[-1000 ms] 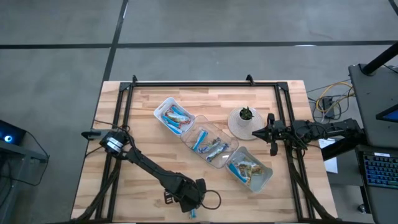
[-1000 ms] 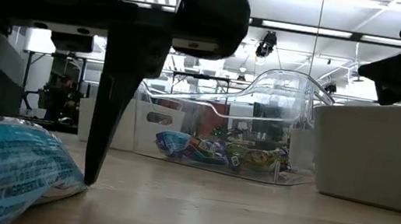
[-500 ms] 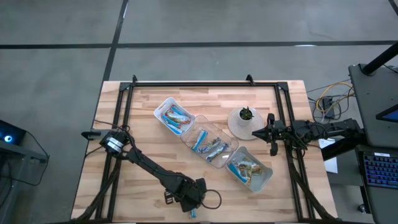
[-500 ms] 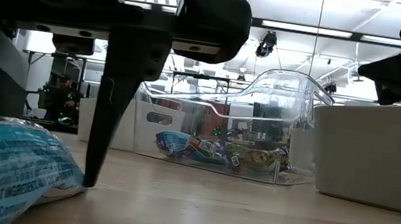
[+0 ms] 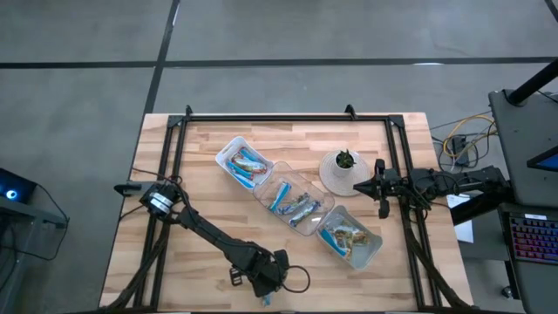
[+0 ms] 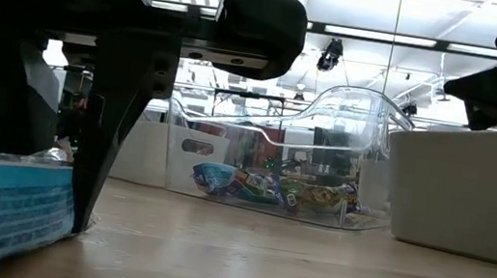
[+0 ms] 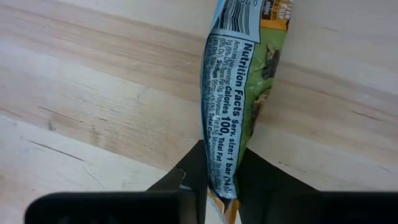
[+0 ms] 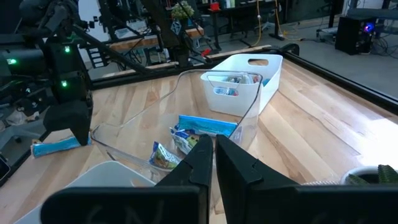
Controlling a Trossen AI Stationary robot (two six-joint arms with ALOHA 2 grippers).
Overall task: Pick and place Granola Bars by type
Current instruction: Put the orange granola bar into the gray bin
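Left jaws [image 7: 221, 186] seemingly pinch a granola bar [image 7: 239, 93]; right jaws [image 8: 213, 158] are closed, empty.

**Open board on your left, a diagonal barrier through the middle**

You have bare table [image 5: 183, 187] across the left half and along the far edge. Three trays [image 5: 296, 207] run touching in a diagonal from far-left to near-right, blocking a straight crossing. The white plant pot [image 5: 342, 172] stands just beside the middle tray, and the right gripper [image 5: 381, 189] hangs close to it, narrowing that gap.
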